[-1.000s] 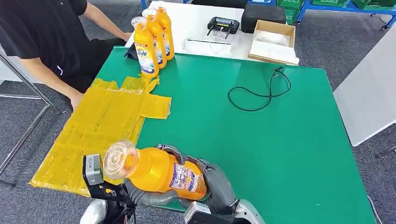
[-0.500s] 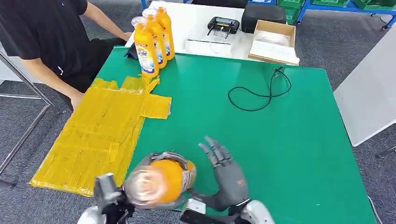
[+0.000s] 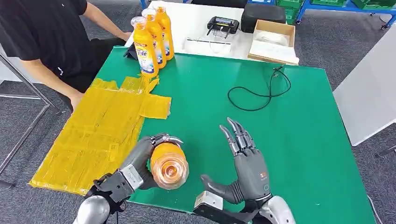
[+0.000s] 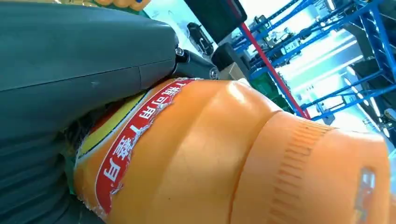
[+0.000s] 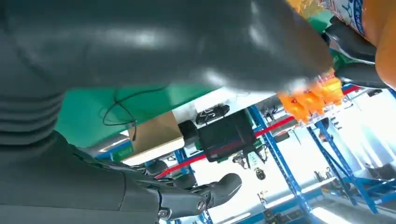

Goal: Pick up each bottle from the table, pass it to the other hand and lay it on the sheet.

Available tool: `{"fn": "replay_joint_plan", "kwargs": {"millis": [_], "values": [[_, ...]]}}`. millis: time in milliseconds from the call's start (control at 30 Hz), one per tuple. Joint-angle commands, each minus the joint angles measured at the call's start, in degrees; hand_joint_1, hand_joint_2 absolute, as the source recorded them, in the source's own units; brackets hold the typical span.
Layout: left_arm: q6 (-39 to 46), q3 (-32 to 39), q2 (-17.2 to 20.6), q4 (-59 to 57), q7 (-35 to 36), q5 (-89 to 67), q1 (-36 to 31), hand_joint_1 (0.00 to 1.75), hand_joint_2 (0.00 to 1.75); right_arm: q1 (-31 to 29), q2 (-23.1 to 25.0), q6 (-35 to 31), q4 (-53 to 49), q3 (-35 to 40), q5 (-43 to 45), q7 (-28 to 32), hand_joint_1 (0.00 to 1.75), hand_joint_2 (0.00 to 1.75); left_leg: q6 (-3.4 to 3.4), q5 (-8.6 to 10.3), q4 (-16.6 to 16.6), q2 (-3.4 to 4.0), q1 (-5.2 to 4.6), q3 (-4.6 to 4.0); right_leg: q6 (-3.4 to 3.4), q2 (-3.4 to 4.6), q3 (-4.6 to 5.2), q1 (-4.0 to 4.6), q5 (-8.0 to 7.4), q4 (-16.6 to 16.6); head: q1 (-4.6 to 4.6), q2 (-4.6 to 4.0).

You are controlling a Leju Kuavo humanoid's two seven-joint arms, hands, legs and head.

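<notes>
Left robot hand (image 3: 140, 161) wrapped around an orange bottle (image 3: 169, 167), cap toward the robot, beside the yellow sheet (image 3: 95, 133), right robot hand (image 3: 247, 168) alongside, fingers spread, holding nothing, above the green table (image 3: 289, 140)

Green table (image 3: 289, 140) carries a yellow sheet (image 3: 100, 130) along its left side, hanging a bit over the near-left edge. Three orange bottles (image 3: 153, 39) stand upright in a row at the far-left corner, the nearest just beside the sheet's far end. Black cable (image 3: 261, 91) lies looped near the far-right edge. White table (image 3: 196, 25) abuts the far side, carrying a cardboard box (image 3: 274, 41), black case (image 3: 262, 13) and black controller (image 3: 223, 24).
</notes>
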State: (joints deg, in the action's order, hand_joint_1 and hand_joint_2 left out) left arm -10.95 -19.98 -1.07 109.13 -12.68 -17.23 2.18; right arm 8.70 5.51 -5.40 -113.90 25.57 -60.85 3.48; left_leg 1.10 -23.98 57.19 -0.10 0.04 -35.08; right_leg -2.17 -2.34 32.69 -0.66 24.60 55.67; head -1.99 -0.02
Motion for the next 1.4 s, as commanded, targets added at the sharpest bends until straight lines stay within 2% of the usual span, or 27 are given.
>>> {"fn": "replay_joint_plan", "kwargs": {"millis": [33,100,200,333,433,767,933,967,1067,1267,1300,1400], "values": [[10.89,4.36,-2.67,-17.27,10.23,-43.11,-15.59,1.75,1.75,-3.05,-0.33,-0.43,-4.35,-1.31,3.92,1.06,0.0,0.0,-0.1,0.04,0.05,-0.3,0.0,0.12,0.11,-0.1,-0.22,-0.02,0.08,0.06,0.02,0.0],[11.72,5.89,-2.62,-25.5,12.87,-54.86,-19.5,1.75,1.75,-3.95,-0.57,0.09,-5.4,-0.85,5.98,1.78,0.0,0.0,-0.08,0.13,-0.01,-0.33,-0.01,0.03,0.1,-0.18,-0.11,-0.03,0.01,0.02,0.04,0.0],[13.04,8.44,-3.72,-34.54,12.93,-58.89,-21.59,1.75,1.75,-5.34,-0.71,0.47,-4.95,-0.14,7.09,2.03,0.0,0.0,-0.08,0.21,-0.11,-0.18,-0.04,0.15,0.05,-0.01,-0.19,-0.05,-0.1,-0.05,0.0,0.0],[14.59,10.7,-4.18,-50.75,16.66,-68.27,-26.08,1.75,1.75,-10.31,-1.0,3.03,-1.26,2.1,7.73,0.19,0.0,0.0,-0.08,0.24,-0.1,0.01,-0.03,0.18,0.13,0.12,-0.2,-0.04,-0.22,-0.06,0.02,0.0],[16.45,13.49,-4.29,-58.02,17.36,-70.53,-27.75,1.75,1.75,-10.94,-1.39,2.65,-1.17,3.72,7.98,0.14,0.0,0.0,-0.13,0.25,-0.14,0.03,-0.03,0.32,0.19,0.22,-0.34,-0.05,-0.22,-0.1,0.02,0.0],[12.96,16.34,-4.64,-57.2,14.5,-69.93,-26.67,1.75,1.75,-9.57,-2.49,1.76,-0.9,3.44,10.17,0.97,0.0,0.0,-0.11,0.14,-0.02,0.1,0.02,0.08,0.15,0.21,-0.14,0.0,-0.15,-0.03,0.02,0.0],[10.96,16.55,-4.65,-62.67,14.91,-69.6,-27.98,1.75,1.75,-10.76,-2.4,2.32,0.95,4.86,10.21,0.99,0.0,0.0,-0.14,0.16,-0.03,0.08,0.02,0.1,0.18,0.23,-0.17,0.0,-0.16,-0.04,0.02,0.0],[10.72,17.77,-4.99,-63.41,13.65,-67.48,-28.07,0.0,1.75,-10.6,-2.49,2.2,1.04,4.94,10.18,1.01,0.0,0.0,-0.09,0.21,-0.05,0.04,0.0,-0.03,0.13,0.13,-0.03,-0.01,-0.21,-0.04,0.02,0.0],[8.21,19.25,-5.29,-60.21,7.12,-59.13,-26.51,0.0,1.75,-9.78,-3.54,2.37,1.44,4.47,11.33,1.06,0.0,0.0,-0.11,0.22,-0.08,0.07,0.0,0.05,0.14,0.22,-0.11,0.0,-0.24,-0.07,0.02,0.0],[6.99,16.05,-5.02,-53.49,7.03,-55.84,-22.77,0.0,1.75,-9.18,-3.39,2.2,1.68,3.42,11.48,1.24,0.0,0.0,-0.01,0.25,-0.05,0.08,0.02,0.06,0.1,0.22,-0.13,0.01,-0.23,-0.06,0.02,0.0],[6.61,15.68,-4.88,-51.7,6.78,-54.03,-21.66,0.0,0.0,-8.88,-3.26,2.12,1.56,3.26,11.42,1.27,0.0,0.0,-0.03,0.22,-0.07,0.13,0.0,0.13,0.12,0.31,-0.2,-0.01,-0.21,-0.07,0.02,0.0],[6.91,14.13,-3.77,-46.75,6.03,-50.94,-18.55,0.0,0.0,-7.84,-3.43,1.95,1.04,3.04,11.39,1.46,0.0,0.0,-0.06,0.16,-0.11,0.2,-0.02,0.26,0.13,0.43,-0.31,-0.03,-0.19,-0.11,0.02,0.0]]}}
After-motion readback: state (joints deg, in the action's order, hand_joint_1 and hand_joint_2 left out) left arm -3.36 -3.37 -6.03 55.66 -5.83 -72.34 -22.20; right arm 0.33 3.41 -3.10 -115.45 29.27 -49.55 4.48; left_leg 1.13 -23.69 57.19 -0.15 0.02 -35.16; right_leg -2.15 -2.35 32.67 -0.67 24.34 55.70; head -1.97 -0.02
